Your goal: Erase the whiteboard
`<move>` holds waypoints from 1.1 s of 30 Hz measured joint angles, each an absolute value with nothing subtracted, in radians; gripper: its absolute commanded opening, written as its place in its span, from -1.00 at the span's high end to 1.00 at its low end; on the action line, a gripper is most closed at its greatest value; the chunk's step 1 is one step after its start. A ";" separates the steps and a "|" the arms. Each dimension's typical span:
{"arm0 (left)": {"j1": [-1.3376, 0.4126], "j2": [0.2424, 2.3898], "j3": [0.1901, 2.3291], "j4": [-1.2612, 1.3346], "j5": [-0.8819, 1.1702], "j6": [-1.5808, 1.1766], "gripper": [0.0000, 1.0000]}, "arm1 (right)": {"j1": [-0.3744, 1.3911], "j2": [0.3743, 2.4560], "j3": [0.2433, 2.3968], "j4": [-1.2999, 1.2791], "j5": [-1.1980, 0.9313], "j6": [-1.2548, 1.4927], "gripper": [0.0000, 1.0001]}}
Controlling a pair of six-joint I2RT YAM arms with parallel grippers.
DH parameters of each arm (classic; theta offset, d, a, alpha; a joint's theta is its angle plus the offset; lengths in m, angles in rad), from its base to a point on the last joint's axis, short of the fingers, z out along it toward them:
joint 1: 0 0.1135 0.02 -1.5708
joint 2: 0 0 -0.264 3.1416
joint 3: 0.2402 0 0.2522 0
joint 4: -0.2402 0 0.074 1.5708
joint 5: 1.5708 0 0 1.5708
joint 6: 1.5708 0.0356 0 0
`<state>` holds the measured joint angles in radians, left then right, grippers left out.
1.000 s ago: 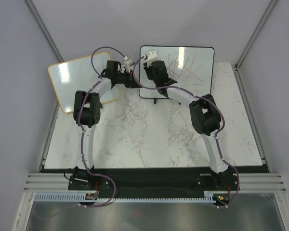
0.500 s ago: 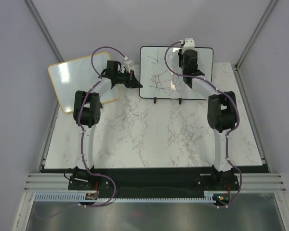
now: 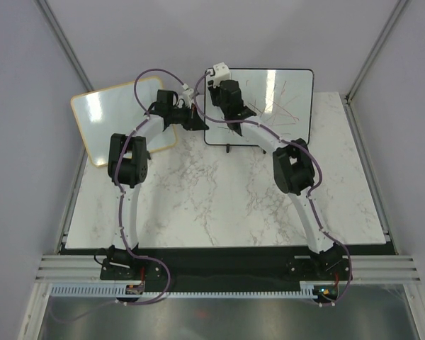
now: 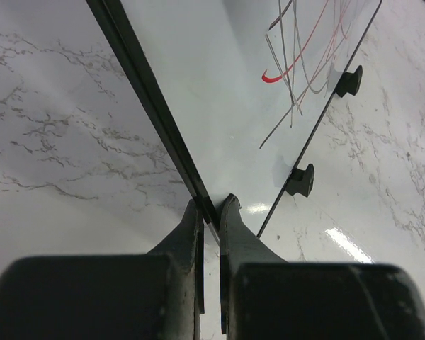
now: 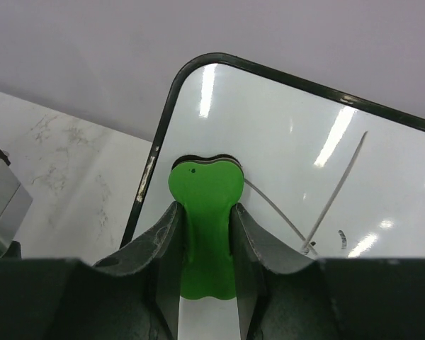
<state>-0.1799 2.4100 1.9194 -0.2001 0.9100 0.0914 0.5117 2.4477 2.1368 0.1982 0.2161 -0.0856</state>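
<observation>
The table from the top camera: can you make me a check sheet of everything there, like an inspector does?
Surface: marble-patterned table, white with grey veins.
Job's things: whiteboard stands on its black feet, with red and black lines on it; green eraser is at its top left corner.
Clutter: wooden-framed board at the far left.
Grippers: left gripper is shut on the whiteboard's black edge; right gripper is shut on the green eraser.
Cables: purple cable loops above the left arm; more run along both arms.
Surroundings: grey walls on three sides.
</observation>
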 measured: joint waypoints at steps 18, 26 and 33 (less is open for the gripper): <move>-0.181 2.389 1.919 -0.173 0.860 0.145 0.96 | 0.296 2.434 2.191 0.142 0.385 -0.022 1.00; -0.180 2.376 1.911 -0.158 0.818 0.196 0.96 | 0.272 2.430 2.191 0.125 0.384 -0.012 1.00; -0.180 2.376 1.890 -0.154 0.791 0.228 0.96 | 0.397 2.469 2.274 0.123 0.352 -0.042 1.00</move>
<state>-0.1799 2.3760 1.8904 -0.1543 0.7914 0.2276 0.3973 2.4691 2.2738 0.1230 0.3523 -0.0418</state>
